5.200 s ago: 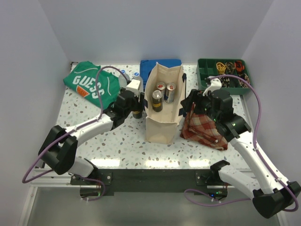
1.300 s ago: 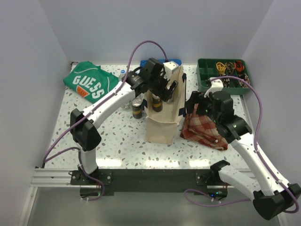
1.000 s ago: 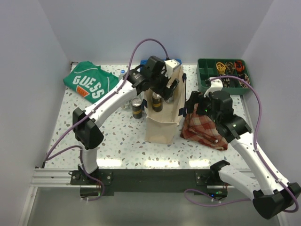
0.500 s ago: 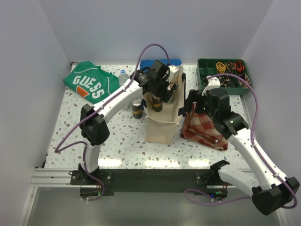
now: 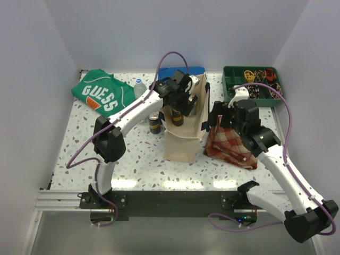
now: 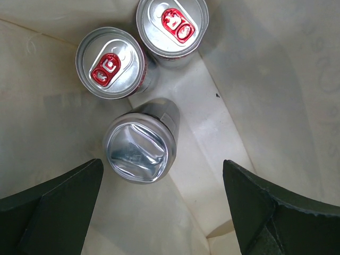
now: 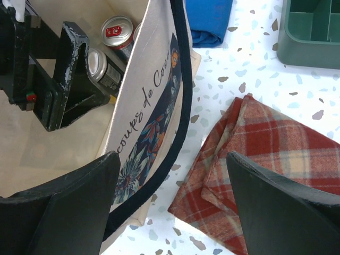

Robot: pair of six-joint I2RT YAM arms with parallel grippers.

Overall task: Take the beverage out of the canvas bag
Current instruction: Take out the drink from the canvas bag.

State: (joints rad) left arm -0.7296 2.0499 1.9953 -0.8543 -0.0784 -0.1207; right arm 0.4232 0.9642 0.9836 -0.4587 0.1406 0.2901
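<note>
The cream canvas bag (image 5: 183, 143) with navy handles stands upright at mid-table. My left gripper (image 5: 183, 102) reaches down into its mouth, jaws wide open. In the left wrist view three upright cans stand on the bag's floor: two with red tabs (image 6: 110, 70) (image 6: 171, 24) and one with a dented plain silver top (image 6: 139, 149). The left gripper (image 6: 162, 178) hangs over the silver-topped can without touching it. My right gripper (image 7: 172, 159) is open just right of the bag, above its navy handle (image 7: 180, 79) and holding nothing.
A red plaid cloth (image 5: 234, 143) lies right of the bag, under the right arm. A dark can (image 5: 154, 123) stands on the table left of the bag. Behind are a green T-shirt (image 5: 102, 95), a small bottle (image 5: 139, 85), a blue cloth (image 5: 170, 71) and a green tray (image 5: 254, 85).
The left arm swung from beside the dark can on the table to above the bag and into its mouth, its elbow easing rightward over the last second. The right arm barely moved.
</note>
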